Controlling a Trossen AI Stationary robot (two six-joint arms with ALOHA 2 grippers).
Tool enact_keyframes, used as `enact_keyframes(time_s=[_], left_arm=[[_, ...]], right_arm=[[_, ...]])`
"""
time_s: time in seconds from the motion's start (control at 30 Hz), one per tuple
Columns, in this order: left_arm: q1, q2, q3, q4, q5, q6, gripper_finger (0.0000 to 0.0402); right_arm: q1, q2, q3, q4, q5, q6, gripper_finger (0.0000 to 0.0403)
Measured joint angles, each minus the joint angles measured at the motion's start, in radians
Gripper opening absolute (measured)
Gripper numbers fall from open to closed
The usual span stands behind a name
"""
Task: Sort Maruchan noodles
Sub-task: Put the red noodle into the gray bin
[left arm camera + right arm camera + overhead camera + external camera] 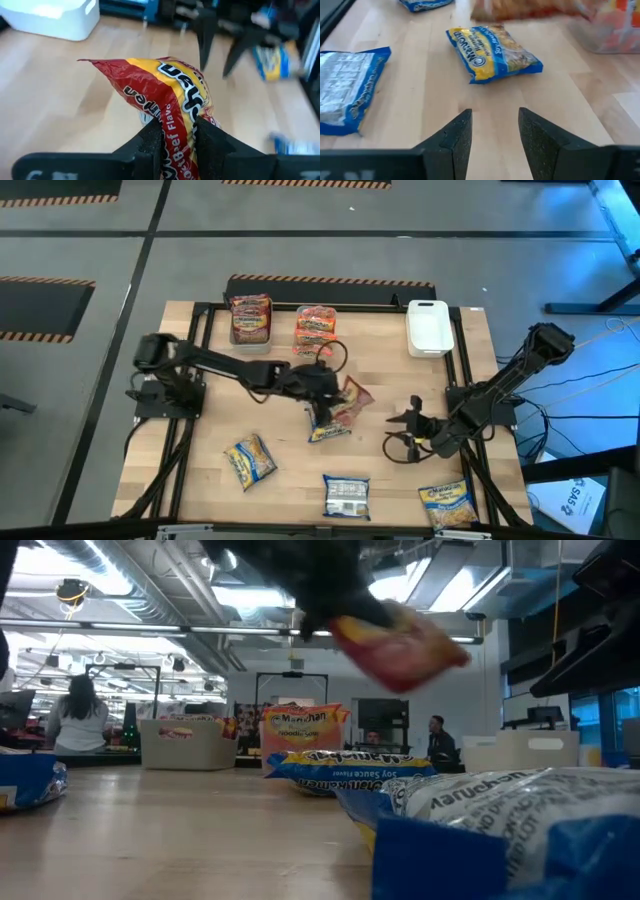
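1. Left fingers (175, 145) pinch one red-and-yellow noodle packet (352, 400) above mid-frame.
2. Four blue packets (249, 459) lie on the wooden counter (290, 480).
3. Right fingers (492, 140), parted, hold nothing.

Workshop beyond the table
Grey floor (90, 250) with hazard-striped tape (45, 281); ceiling ducts (150, 580), strip lights (105, 575), seated people (80, 720).

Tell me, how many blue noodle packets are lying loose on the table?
4: one under the held red packet, one front left, one front centre, back side up, one front right. None seem hidden.
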Motion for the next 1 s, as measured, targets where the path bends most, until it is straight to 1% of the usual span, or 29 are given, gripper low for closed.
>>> enact_keyframes(time_s=[0.1,0.27,0.47,0.53,0.6,0.67,0.77,0.87,1.0], left_arm=[[0.001,-0.104,-0.001,-0.174,-0.026,0.088,0.0082],[0.014,-0.28,-0.001,-0.423,-0.149,0.155,0.0083],[0.084,-0.467,-0.001,-0.709,-0.299,0.305,0.0083],[0.122,-0.512,-0.001,-0.796,-0.324,0.358,0.0083],[0.175,-0.549,-0.001,-0.86,-0.326,0.445,0.0083],[0.234,-0.574,-0.001,-0.918,-0.3,0.548,0.0083],[0.334,-0.579,-0.001,-0.975,-0.262,0.7,0.0083],[0.436,-0.562,-0.001,-1.006,-0.236,0.863,0.0083],[0.554,-0.495,-0.002,-1.033,-0.2,1.032,0.0084]], right_arm=[[0.0,0.007,0.0,0.003,0.026,0.004,0.0151],[0.001,0.007,0.0,0.006,0.05,0.052,0.0151],[0.001,0.007,0.0,0.003,0.057,0.104,0.0151],[0.001,0.007,0.0,0.003,0.074,0.13,0.0151],[0.001,0.008,0.0,0.0,0.086,0.155,0.0151],[0.001,0.009,-0.001,0.0,0.1,0.174,0.0151],[0.001,0.013,-0.002,0.001,0.118,0.19,0.0151],[0.001,0.02,-0.002,-0.002,0.14,0.22,0.0151],[0.001,0.022,-0.002,0.001,0.151,0.271,0.0151]])
